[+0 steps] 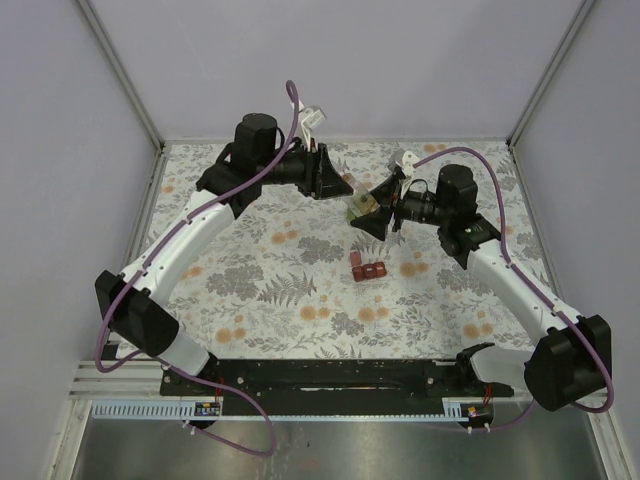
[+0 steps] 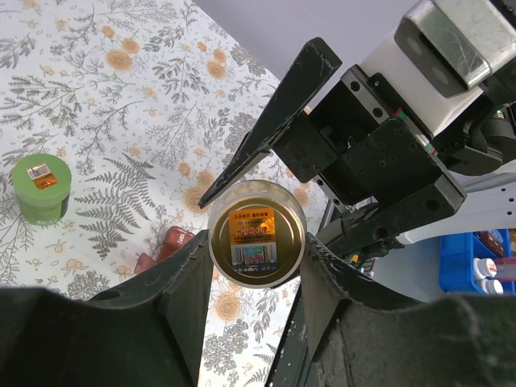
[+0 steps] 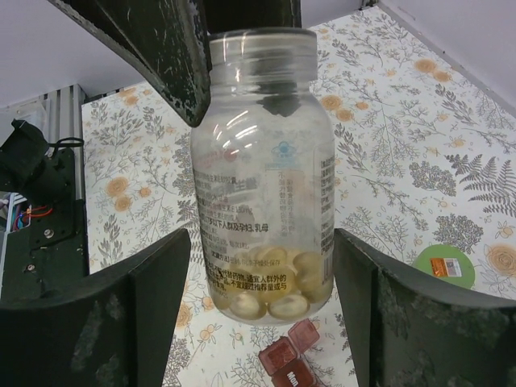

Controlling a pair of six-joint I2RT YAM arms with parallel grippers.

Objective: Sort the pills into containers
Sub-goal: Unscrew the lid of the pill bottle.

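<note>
A clear pill bottle (image 1: 360,207) hangs in the air above the cloth, between both arms. Pale-yellow pills (image 3: 274,294) lie heaped at its lower end. My left gripper (image 2: 256,242) is shut on the bottle's gold, labelled top (image 2: 256,232). My right gripper (image 3: 262,242) is closing around the bottle's body (image 3: 266,161), one finger on each side. Below it the dark-red pill box (image 1: 368,268) lies on the cloth, one of its lids (image 3: 289,359) open. A green bottle (image 2: 40,187) stands upright on the cloth, off to one side of the box.
The floral cloth (image 1: 280,290) covers the table inside pale walls. A black rail (image 1: 320,375) runs along the near edge between the arm bases. A blue bin (image 2: 476,262) holding small bottles shows beyond the table in the left wrist view.
</note>
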